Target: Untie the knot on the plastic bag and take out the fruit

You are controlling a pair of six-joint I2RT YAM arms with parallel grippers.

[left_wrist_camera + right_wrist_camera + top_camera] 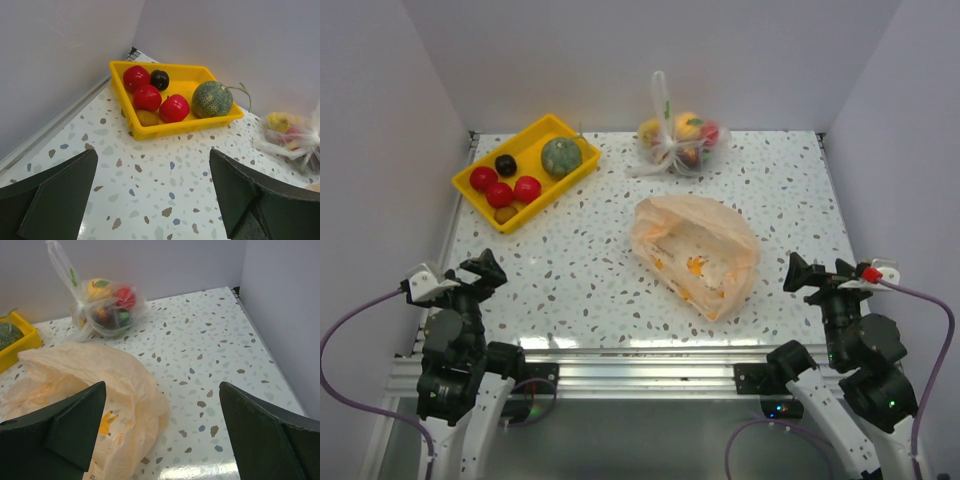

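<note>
The peach-orange plastic bag (695,255) lies slack and open, its sides standing up, on the speckled table, right of middle. No knot shows on it. It also shows at the lower left of the right wrist view (90,390). The fruit lies in a yellow tray (535,140) at the far left: three red ones (500,193), a green one (561,157), a dark one (506,164) and a small brown one (506,213). My left gripper (478,272) is open and empty near the front left edge, well short of the tray (185,85). My right gripper (815,275) is open and empty, just right of the bag.
A smaller clear bag of fruit (677,140) with a white knot stands at the far middle, and shows in the right wrist view (105,307). Walls close the table at the back and on both sides. The metal rail (640,370) runs along the near edge.
</note>
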